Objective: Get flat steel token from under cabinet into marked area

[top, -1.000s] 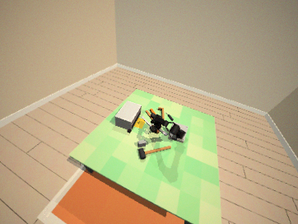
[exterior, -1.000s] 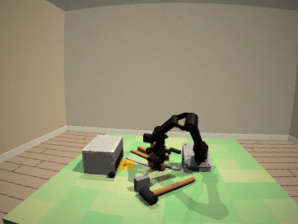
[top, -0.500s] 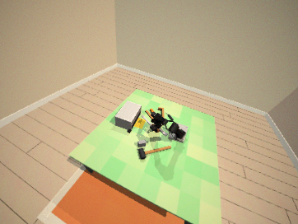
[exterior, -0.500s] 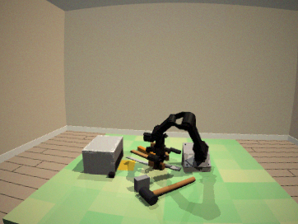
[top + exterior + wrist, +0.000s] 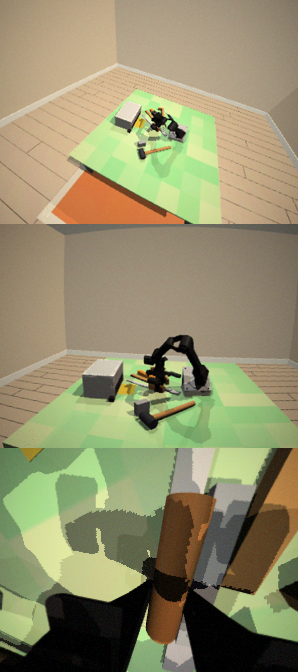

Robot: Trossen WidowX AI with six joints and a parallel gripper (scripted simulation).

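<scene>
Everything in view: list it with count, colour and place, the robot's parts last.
cabinet: one, grey, table's left
marked area: one, yellow-orange, before it
block: one, grey, by the mallet
mallet: one, black head, brown handle, near side
wooden handle: one, brown, in the hand
strips: count unclear, grey, around the hand
table: one, green, underneath
floor: one, tan planks
token: not discernible
arm: one, black, right
hand: one, black, shut on the wooden handle
</scene>
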